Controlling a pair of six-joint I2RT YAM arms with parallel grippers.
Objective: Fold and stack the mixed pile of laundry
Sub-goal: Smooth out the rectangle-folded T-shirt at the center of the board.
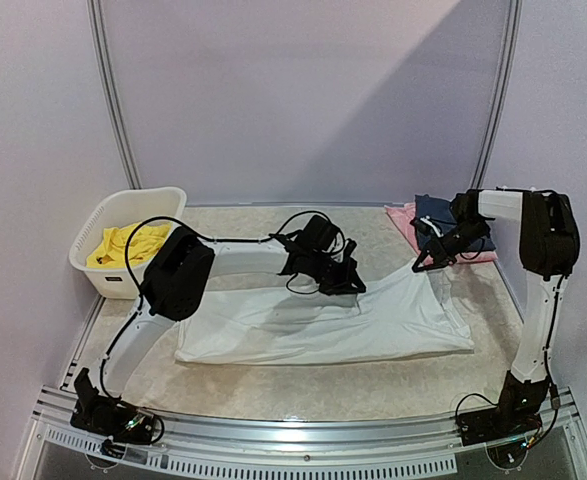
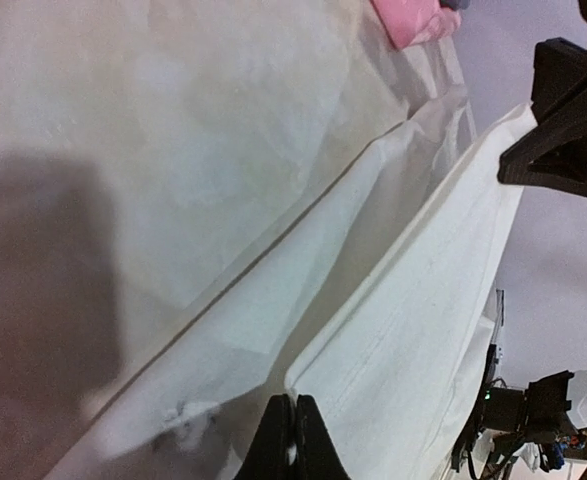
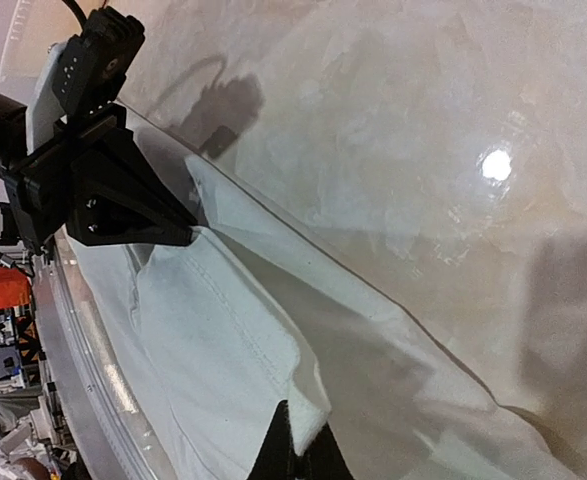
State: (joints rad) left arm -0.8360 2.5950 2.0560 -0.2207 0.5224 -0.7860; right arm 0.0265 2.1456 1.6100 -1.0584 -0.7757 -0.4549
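Observation:
The large white T-shirt (image 1: pixel 323 322) lies spread across the middle of the table. My left gripper (image 1: pixel 351 283) is shut on the shirt's far edge (image 2: pixel 393 340) and holds it lifted. My right gripper (image 1: pixel 420 264) is shut on the shirt's far right corner (image 3: pixel 273 350) and holds it raised too. The cloth stretches between the two grippers. The yellow shorts (image 1: pixel 123 243) lie bunched in the white basket (image 1: pixel 95 222) at the far left.
A folded dark blue cloth (image 1: pixel 435 212) lies on a pink cloth (image 1: pixel 405 222) at the far right, just behind my right gripper. The pink cloth also shows in the left wrist view (image 2: pixel 408 20). Metal rails run along the table's near edge (image 1: pixel 303 440).

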